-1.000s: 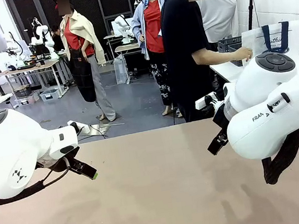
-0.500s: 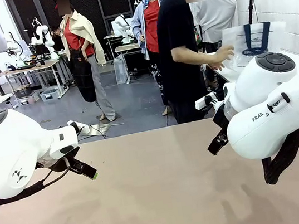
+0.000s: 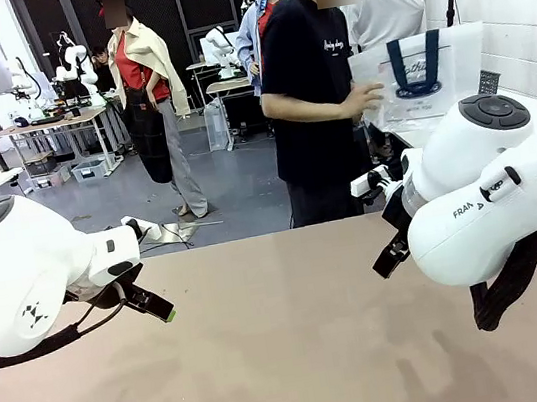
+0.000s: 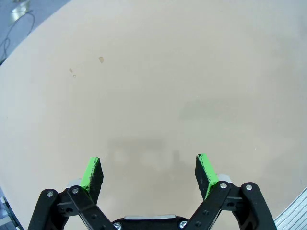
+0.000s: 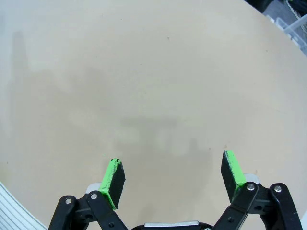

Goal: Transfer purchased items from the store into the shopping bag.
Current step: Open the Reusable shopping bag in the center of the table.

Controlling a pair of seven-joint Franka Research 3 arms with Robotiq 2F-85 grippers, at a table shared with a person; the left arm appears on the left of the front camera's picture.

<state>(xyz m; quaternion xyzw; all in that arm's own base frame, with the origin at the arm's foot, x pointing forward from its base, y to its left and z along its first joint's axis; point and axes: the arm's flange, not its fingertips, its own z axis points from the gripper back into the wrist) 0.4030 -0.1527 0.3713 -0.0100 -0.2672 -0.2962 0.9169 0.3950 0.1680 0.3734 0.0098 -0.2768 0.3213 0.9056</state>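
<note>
Jaws of the left gripper (image 4: 148, 168) stand spread wide above the tan table (image 4: 158, 72). The right gripper (image 5: 172, 175) has its jaws spread just as wide over the same surface. Far beyond and above them, the person's hand (image 3: 370, 97) holds the shopping bag (image 3: 426, 71) upright.

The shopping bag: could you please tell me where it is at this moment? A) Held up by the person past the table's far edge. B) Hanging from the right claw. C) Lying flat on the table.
A: the person holds the shopping bag up with a hand, off the table.
</note>
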